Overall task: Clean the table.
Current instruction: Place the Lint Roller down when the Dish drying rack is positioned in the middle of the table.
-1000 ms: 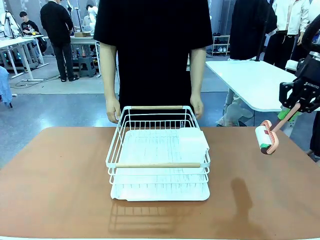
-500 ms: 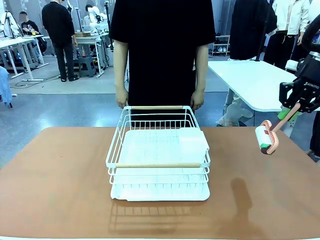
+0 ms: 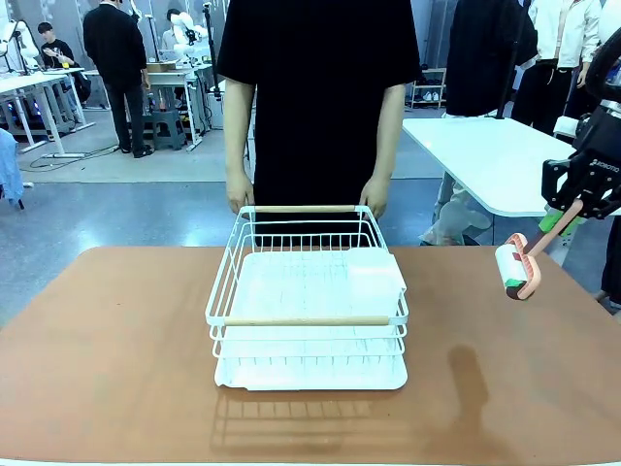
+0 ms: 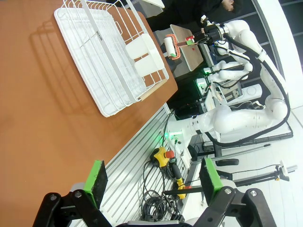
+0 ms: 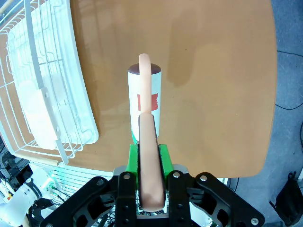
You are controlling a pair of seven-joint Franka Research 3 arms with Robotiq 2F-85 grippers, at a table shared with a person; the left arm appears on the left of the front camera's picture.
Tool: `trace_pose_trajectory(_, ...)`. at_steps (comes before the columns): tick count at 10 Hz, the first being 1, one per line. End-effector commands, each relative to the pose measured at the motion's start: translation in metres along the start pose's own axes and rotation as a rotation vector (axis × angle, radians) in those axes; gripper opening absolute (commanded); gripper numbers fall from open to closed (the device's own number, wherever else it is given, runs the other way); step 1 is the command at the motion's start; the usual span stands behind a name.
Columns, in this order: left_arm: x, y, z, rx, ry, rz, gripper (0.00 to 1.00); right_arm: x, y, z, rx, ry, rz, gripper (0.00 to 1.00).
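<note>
Above the table (image 3: pixel 116 340), a lint roller (image 5: pixel 146 106) is clamped by the right fingers (image 5: pixel 163 158), while the left fingers (image 4: pixel 98 176) are seen spread apart, holding nothing.

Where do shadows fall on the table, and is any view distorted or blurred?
Front view: sharp; the dish rack throws a grid shadow toward the camera on the table, and a soft dark shadow lies right of it. Left wrist view: wide-angle and rolled, table edge slanting, open left gripper in focus. Right wrist view: lint roller sharp, its handle clamped in the right gripper.
</note>
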State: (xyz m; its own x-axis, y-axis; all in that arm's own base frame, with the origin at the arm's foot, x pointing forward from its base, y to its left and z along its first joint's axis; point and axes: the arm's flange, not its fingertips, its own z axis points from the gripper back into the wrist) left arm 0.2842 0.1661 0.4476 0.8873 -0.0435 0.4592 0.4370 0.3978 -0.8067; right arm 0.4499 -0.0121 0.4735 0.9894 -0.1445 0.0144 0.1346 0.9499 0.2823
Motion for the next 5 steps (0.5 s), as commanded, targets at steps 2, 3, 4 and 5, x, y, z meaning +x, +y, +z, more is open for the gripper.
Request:
trace_pose_trajectory(2, -0.0019, -0.0018, 0.0012, -0.015, -0.015, -0.017, 1.0, -0.002, 0.001, 0.0033, 0.009, -0.007, -0.004, 0.21)
trace_pose_trajectory(3, -0.0019, -0.0018, 0.0012, -0.015, -0.015, -0.017, 1.0, -0.002, 0.001, 0.0033, 0.009, -0.007, -0.004, 0.21)
trace_pose_trajectory(4, -0.0019, -0.0018, 0.0012, -0.015, -0.015, -0.017, 1.0, -0.002, 0.001, 0.0033, 0.009, -0.007, -0.004, 0.21)
trace_pose_trajectory(5, -0.0019, -0.0018, 0.0012, -0.015, -0.015, -0.017, 1.0, -0.002, 0.001, 0.0033, 0.009, -0.007, -0.004, 0.21)
